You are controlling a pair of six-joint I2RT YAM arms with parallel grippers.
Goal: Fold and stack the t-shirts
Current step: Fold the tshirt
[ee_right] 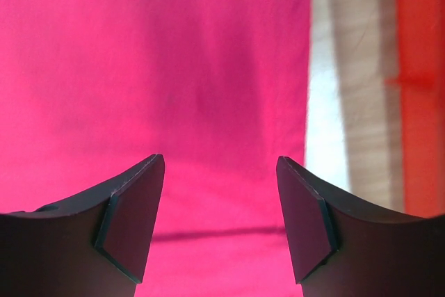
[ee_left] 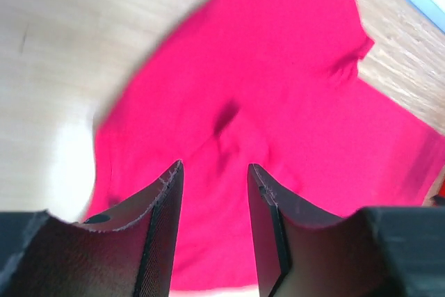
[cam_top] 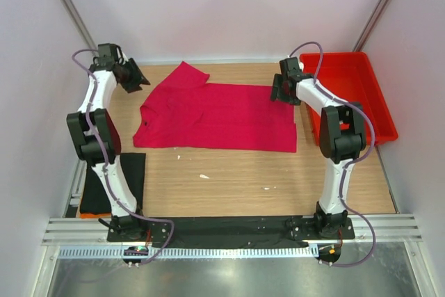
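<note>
Right now your crimson-pink t-shirt [cam_top: 219, 116] lies spread flat on the wooden desk [cam_top: 229, 179], collar end to the left and hem to the right, with one sleeve pointing toward the far wall. The black t-shirt [cam_top: 89, 193] sits well apart from it at the near left edge of the desk, beside the base of your left arm and partly hidden behind that arm.

Your left end effector [cam_top: 138, 80] is at the far left corner of the pink shirt, just beside the sleeve and shoulder. From the left wrist, the end effector [ee_left: 215, 167] shows its jaws parted by a moderate gap with nothing between them; the pink shirt [ee_left: 278, 102] fills the view below and ahead, a small dark crease showing just beyond the fingertips [ee_left: 174, 172]. The tips do not touch the cloth.

Your right end effector [cam_top: 279, 92] is at the far right corner of the pink shirt, over the cloth and near the red tray [cam_top: 375, 113]. From the right wrist, that end effector [ee_right: 220, 159] stands wide apart and holds nothing; the pink shirt [ee_right: 153, 67] lies under it, the shirt's straight edge runs just to the right of the right fingertip, then a strip of bare desk [ee_right: 348, 67], then the tray [ee_right: 421, 67]
</note>
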